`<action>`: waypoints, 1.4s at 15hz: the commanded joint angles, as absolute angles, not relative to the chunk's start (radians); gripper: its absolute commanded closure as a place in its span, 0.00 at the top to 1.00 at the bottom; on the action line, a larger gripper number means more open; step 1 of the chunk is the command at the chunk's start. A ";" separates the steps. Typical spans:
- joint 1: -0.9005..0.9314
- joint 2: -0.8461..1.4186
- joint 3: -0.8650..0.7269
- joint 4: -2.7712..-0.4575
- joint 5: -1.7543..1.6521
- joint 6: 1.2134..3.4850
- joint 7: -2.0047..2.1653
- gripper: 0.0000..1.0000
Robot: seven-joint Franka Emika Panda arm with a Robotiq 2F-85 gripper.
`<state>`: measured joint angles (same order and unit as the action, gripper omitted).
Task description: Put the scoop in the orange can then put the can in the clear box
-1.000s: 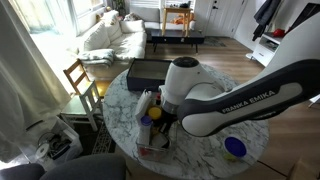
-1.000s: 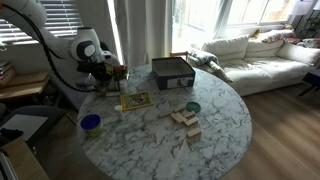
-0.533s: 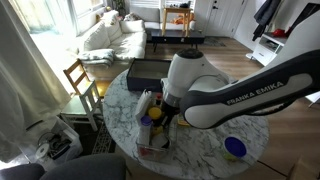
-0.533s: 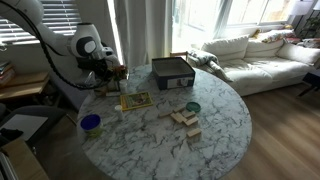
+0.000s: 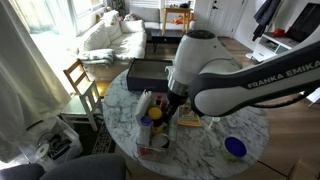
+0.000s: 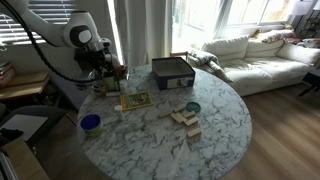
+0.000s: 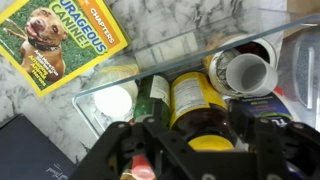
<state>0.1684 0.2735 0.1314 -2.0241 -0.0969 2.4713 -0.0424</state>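
Note:
The clear box (image 7: 150, 64) lies under my gripper (image 7: 200, 150) and holds several bottles. Its contents include an amber bottle (image 7: 195, 100) with a yellow label and cap, directly between my spread fingers and apart from both. At the box's right end a short can with a pale inside stands upright, seemingly the orange can (image 7: 245, 68). I cannot make out the scoop. In both exterior views the gripper (image 5: 172, 108) (image 6: 101, 74) hangs open just above the box (image 5: 150, 140) at the table's edge.
A dog picture book (image 7: 60, 40) (image 6: 136, 100) lies beside the box. A dark grey box (image 5: 150, 70) (image 6: 172, 72) stands behind it. A blue tub (image 5: 234, 147) (image 6: 90, 122), wooden blocks (image 6: 185, 118) and a green disc (image 6: 192, 107) dot the marble table. A wooden chair (image 5: 80, 80) stands off the edge.
The jaws have spread apart and the arm has risen from the clear box, with nothing carried up.

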 commanded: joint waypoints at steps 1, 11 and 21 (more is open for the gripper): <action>0.139 0.142 0.170 -2.112 -0.020 2.437 -0.160 0.99; 0.144 -0.096 0.145 -2.139 0.347 2.153 -0.224 1.00; 0.141 -0.142 0.106 -2.126 0.443 2.062 -0.144 1.00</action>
<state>0.1388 -0.1422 0.1087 -2.1280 0.4447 2.0652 -0.1456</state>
